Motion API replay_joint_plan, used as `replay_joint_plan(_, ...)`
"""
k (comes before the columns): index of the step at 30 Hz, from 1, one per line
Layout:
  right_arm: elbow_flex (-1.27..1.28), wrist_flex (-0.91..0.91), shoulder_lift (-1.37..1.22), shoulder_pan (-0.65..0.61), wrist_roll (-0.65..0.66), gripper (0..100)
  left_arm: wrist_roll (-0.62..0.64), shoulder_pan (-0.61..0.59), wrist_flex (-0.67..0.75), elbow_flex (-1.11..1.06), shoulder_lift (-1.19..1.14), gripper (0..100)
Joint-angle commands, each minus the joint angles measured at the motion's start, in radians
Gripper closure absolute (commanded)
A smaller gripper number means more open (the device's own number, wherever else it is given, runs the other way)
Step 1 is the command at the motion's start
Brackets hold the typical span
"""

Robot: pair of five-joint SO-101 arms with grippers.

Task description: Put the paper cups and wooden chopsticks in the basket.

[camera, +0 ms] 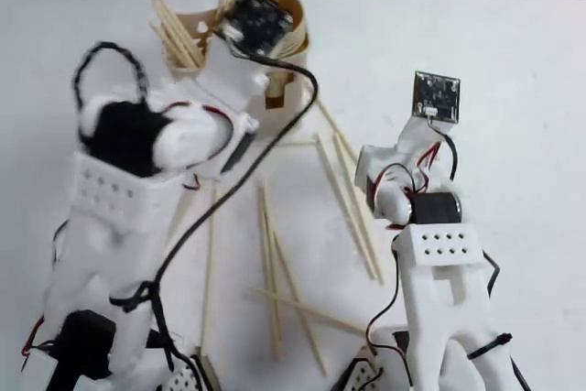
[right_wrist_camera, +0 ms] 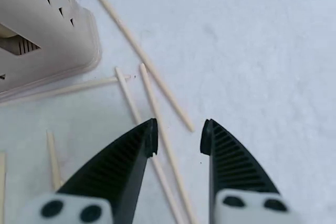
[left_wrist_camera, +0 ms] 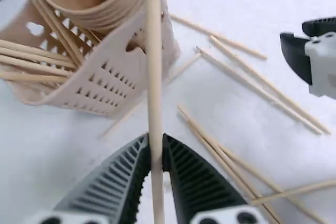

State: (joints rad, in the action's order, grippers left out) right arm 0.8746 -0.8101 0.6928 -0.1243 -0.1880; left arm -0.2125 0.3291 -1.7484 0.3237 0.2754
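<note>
One chopstick (left_wrist_camera: 153,66) sits clamped in the left gripper (left_wrist_camera: 156,145) beside the basket (left_wrist_camera: 118,77) at the far table (camera: 513,61) edge. The right gripper (right_wrist_camera: 178,136), jaws apart, hangs over loose chopsticks (right_wrist_camera: 137,51).

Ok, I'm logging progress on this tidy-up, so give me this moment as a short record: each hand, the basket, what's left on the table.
left hand: shut on a chopstick, next to the basket
right hand: open, low over loose chopsticks on the table
in basket: stacked paper cups, some chopsticks
left to do: many chopsticks lie scattered between the arms
</note>
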Motion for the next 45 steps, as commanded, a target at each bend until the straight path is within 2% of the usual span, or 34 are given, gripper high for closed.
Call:
replay_joint_plan(1,-0.008,0.016,0.019,0.004,-0.006,85.8,0.006,-0.054,0.023,0.144,0.039,98)
replay_joint_plan(8,-0.008,0.016,0.018,0.002,-0.006,85.8,0.003,-0.151,0.155,0.279,0.039,98)
replay_joint_plan(15,-0.008,0.016,0.018,0.001,-0.006,85.8,0.006,-0.222,0.416,0.287,0.036,98)
replay_joint_plan(20,-0.008,0.016,0.015,0.001,-0.006,85.8,0.008,-0.229,0.588,0.252,0.036,98)
replay_joint_plan(27,-0.008,0.016,0.015,0.001,-0.006,85.8,0.069,-0.225,0.853,0.097,0.036,98)
replay_joint_plan(37,-0.008,0.016,0.013,0.001,-0.006,85.8,0.071,-0.225,1.145,-0.259,0.038,97)
replay_joint_plan(39,-0.008,0.016,0.013,0.001,-0.006,85.8,0.074,-0.236,1.171,-0.304,0.038,92)
replay_joint_plan(42,-0.008,0.016,0.013,0.001,-0.003,85.8,0.077,-0.263,1.132,-0.311,0.044,82)
replay_joint_plan(45,-0.008,0.016,0.013,0.001,0.0,85.8,0.072,-0.277,1.045,-0.261,0.047,82)
